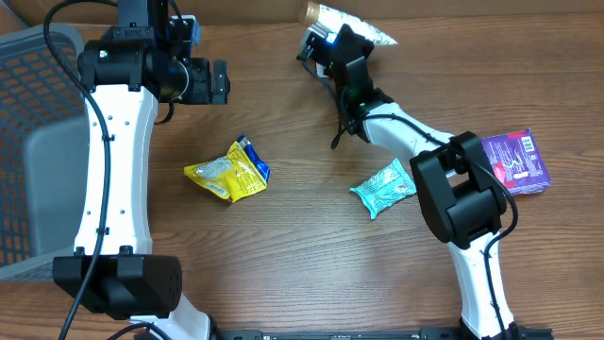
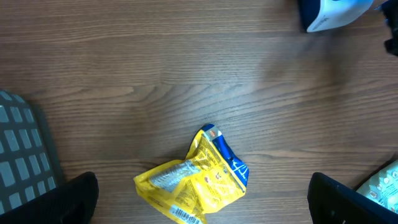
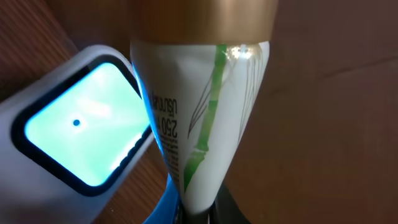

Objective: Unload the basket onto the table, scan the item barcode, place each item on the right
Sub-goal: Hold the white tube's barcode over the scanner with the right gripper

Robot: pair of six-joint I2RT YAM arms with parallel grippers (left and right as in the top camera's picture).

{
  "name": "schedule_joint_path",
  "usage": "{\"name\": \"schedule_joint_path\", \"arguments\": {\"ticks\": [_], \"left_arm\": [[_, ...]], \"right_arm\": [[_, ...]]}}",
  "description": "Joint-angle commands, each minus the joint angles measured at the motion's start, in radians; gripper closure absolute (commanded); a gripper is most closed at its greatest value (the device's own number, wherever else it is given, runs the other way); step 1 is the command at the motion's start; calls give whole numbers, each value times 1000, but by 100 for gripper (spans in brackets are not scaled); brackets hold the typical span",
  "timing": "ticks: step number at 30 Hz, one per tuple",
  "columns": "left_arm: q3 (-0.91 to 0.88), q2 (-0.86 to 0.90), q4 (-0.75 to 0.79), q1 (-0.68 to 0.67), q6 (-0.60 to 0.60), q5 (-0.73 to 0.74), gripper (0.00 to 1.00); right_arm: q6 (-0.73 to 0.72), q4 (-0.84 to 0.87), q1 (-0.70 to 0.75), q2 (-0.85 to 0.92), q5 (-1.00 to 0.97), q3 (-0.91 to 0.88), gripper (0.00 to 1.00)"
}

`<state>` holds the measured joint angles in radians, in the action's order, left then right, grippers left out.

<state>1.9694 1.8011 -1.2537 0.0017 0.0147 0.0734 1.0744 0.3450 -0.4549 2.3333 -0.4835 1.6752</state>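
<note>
Grey basket is cut off by the left frame edge. The left hand is up over the bare desk, jaws spread wide, nothing held. Its wrist view shows only two dark fingertips in the bottom corners. A yellow packet lies crumpled mid-desk, with a barcode on its lower edge clipped by the wrist frame. The right hand is at the far edge, clamped tight on the white tube, gold cap pointing away. Its fingers are mostly out of its wrist frame. Tube is just beside the scanner, window glowing pale green; can't tell if they touch. Overhead, the arm covers most of the scanner. Teal packet lies beside the right arm, purple packet near the right edge.
</note>
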Motion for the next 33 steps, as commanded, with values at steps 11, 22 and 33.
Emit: {"name": "schedule_joint_path", "arguments": {"ticks": [11,22,33], "left_arm": [[-3,11,1,-2,-23,-3,0],[-3,11,0,-2,-23,-3,0],[-3,11,1,-2,-23,-3,0]], "right_arm": [[2,-10,44,24,34,31,96],[11,10,38,54,51,31,96],[23,68,0,-10,-81,31,96]]}}
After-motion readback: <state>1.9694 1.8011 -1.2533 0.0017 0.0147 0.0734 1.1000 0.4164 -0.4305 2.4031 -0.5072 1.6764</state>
